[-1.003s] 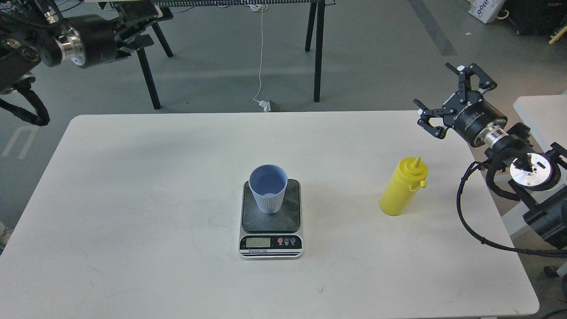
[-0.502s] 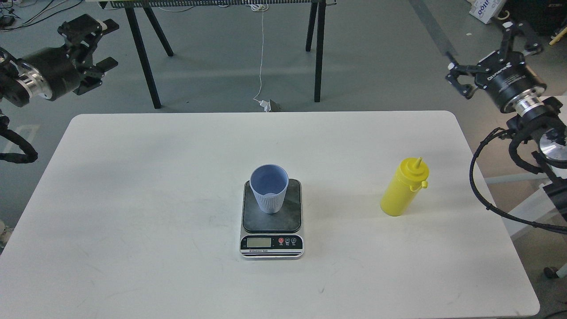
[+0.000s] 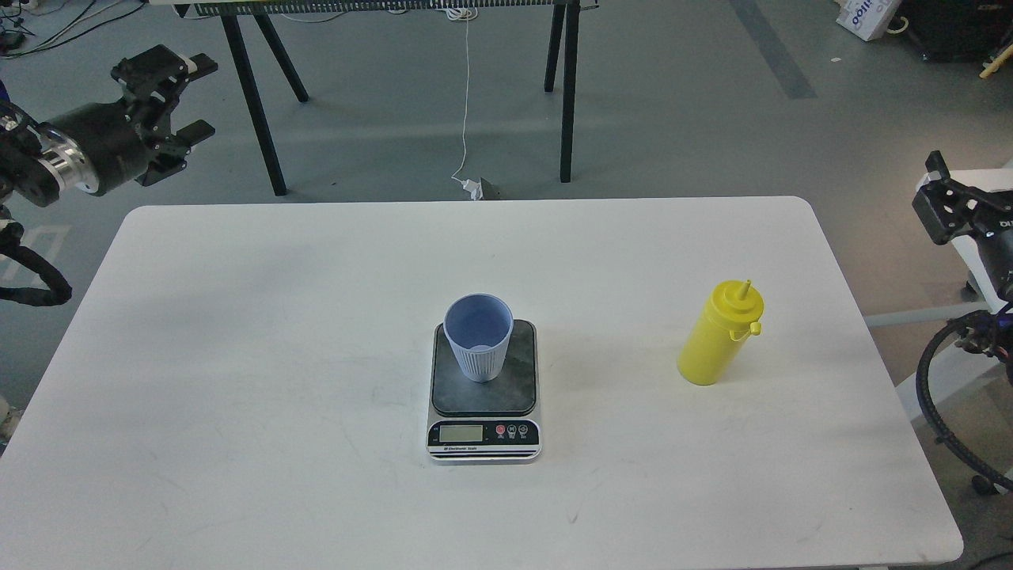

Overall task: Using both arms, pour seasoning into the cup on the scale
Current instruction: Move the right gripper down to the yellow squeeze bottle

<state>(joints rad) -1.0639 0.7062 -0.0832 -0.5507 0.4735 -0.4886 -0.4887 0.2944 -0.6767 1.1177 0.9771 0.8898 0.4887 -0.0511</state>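
Out at the table's right side the yellow bottle (image 3: 718, 336) is standing untouched, cup (image 3: 478, 336) sitting on the scale (image 3: 484, 396), left gripper (image 3: 180, 101) hovering spread, right gripper (image 3: 946, 207) unreadable, reach pending.

Yellow seasoning bottle (image 3: 719, 335), ribbed pale blue-grey cup (image 3: 478, 336), scale (image 3: 484, 391) with mottled dark plate, silver body, white table (image 3: 237, 356).
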